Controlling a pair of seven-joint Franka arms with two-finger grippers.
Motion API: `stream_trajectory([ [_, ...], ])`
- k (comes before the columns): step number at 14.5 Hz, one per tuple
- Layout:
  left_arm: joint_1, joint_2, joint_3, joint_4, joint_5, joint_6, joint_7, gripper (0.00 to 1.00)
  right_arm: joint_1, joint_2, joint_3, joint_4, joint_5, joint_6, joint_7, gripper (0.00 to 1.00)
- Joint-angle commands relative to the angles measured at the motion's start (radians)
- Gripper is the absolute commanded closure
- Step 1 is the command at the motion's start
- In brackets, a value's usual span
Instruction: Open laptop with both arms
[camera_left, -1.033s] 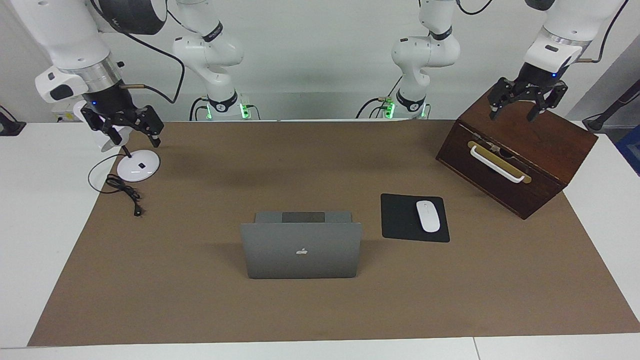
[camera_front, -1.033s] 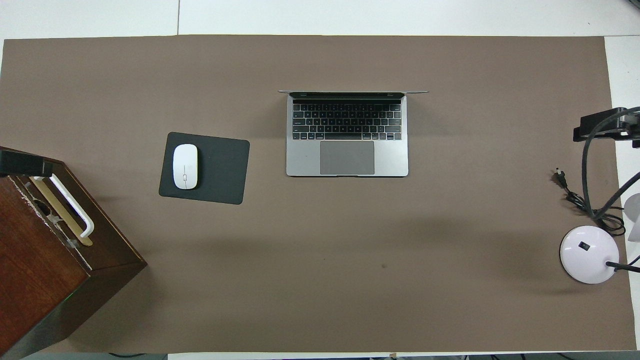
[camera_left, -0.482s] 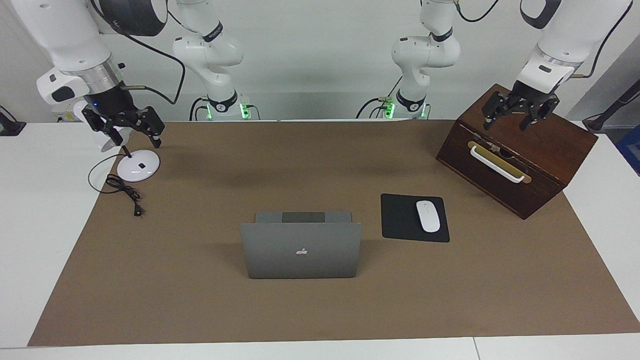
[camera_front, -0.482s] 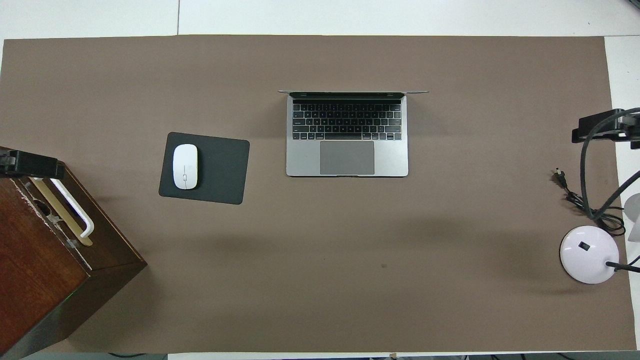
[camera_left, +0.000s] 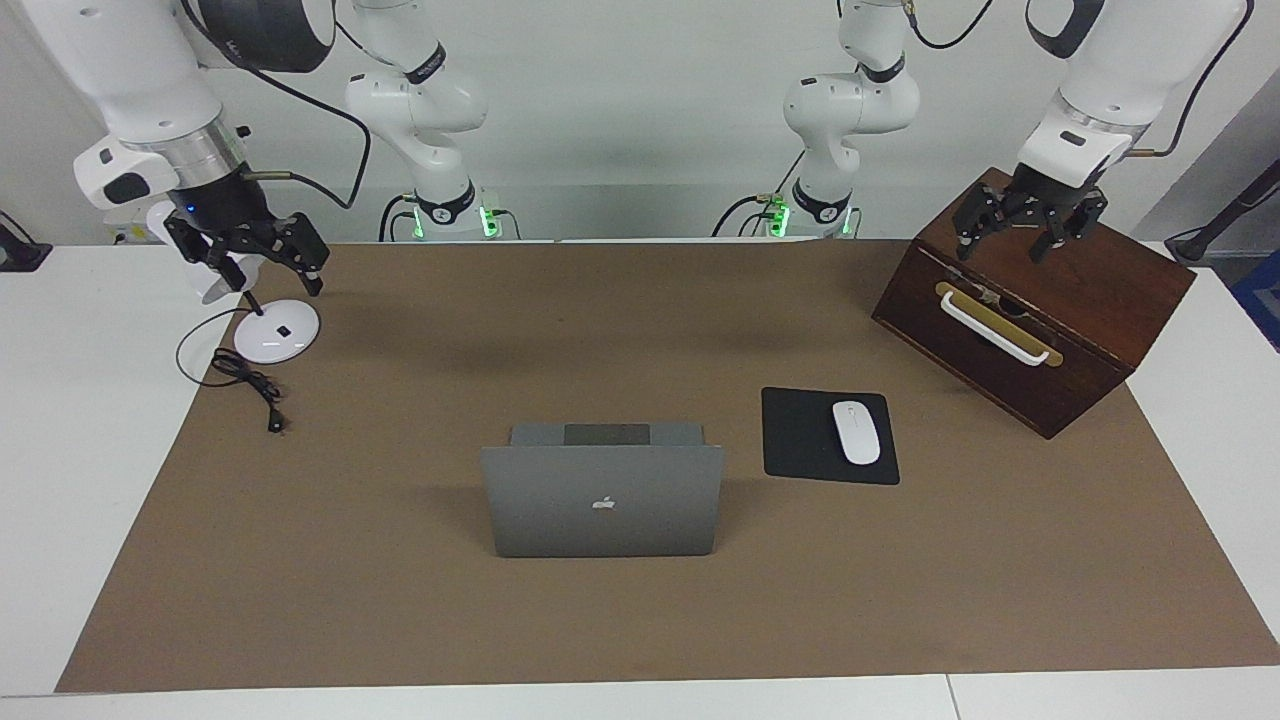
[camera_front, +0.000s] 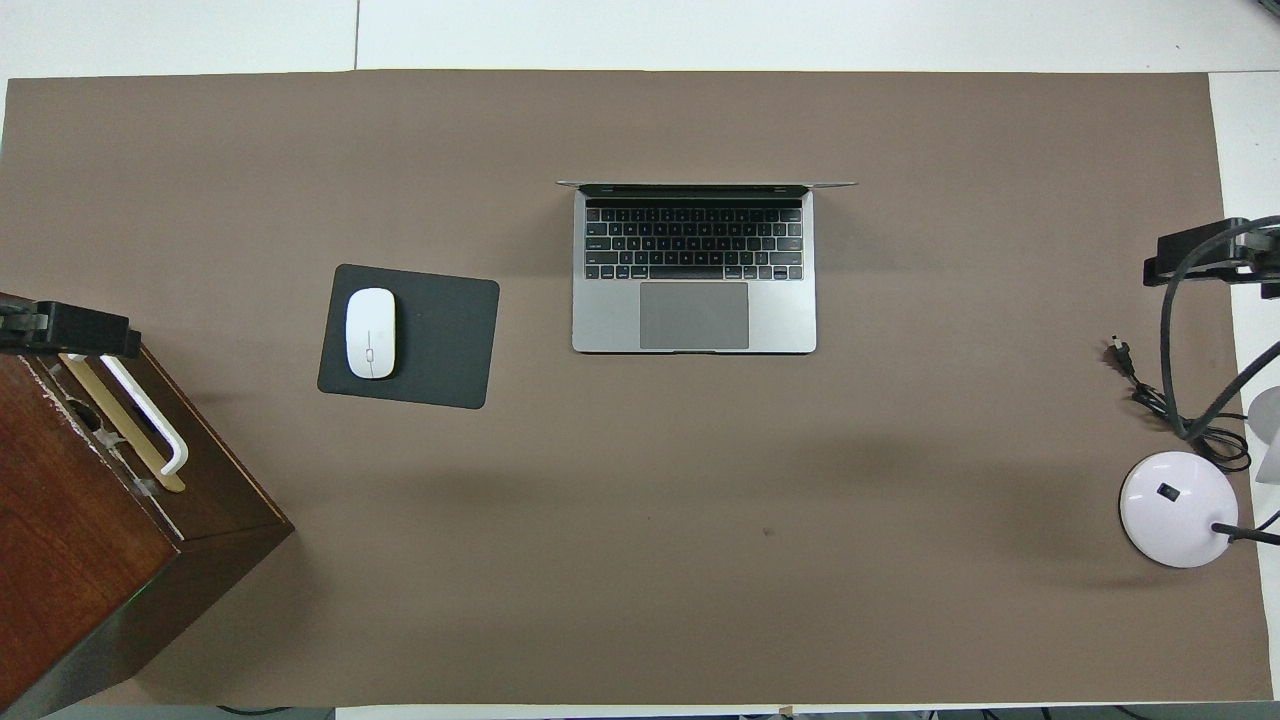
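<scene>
The silver-grey laptop (camera_left: 602, 505) stands open in the middle of the brown mat, its lid upright with the logo facing away from the robots. The overhead view shows the laptop's (camera_front: 694, 300) keyboard and trackpad. My left gripper (camera_left: 1003, 243) hangs open over the top of the wooden box, and only its tip (camera_front: 70, 330) shows from above. Above and to one side of the lamp base, my right gripper (camera_left: 268, 278) also hangs open, with its tip (camera_front: 1215, 255) at the overhead view's edge. Neither gripper touches the laptop or holds anything.
A dark wooden box (camera_left: 1040, 320) with a white handle stands at the left arm's end. A black mouse pad (camera_left: 800, 440) with a white mouse (camera_left: 856, 432) lies beside the laptop. A white lamp base (camera_left: 276, 331) and its black cable (camera_left: 245, 385) lie at the right arm's end.
My left gripper has drifted a little over the box top toward the table's middle. The right gripper and the laptop have hardly moved.
</scene>
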Motion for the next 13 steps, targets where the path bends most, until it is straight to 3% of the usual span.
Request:
stream_trajectory([
  [1,0.008,-0.015,-0.015,-0.028,0.022,-0.004,-0.014,0.00,-0.015,-0.027,0.009,-0.034,0.016,0.016,-0.024,0.00],
  [13,0.003,-0.024,-0.013,-0.037,0.022,-0.011,-0.057,0.00,-0.015,-0.027,0.009,-0.034,0.016,0.018,-0.018,0.00],
])
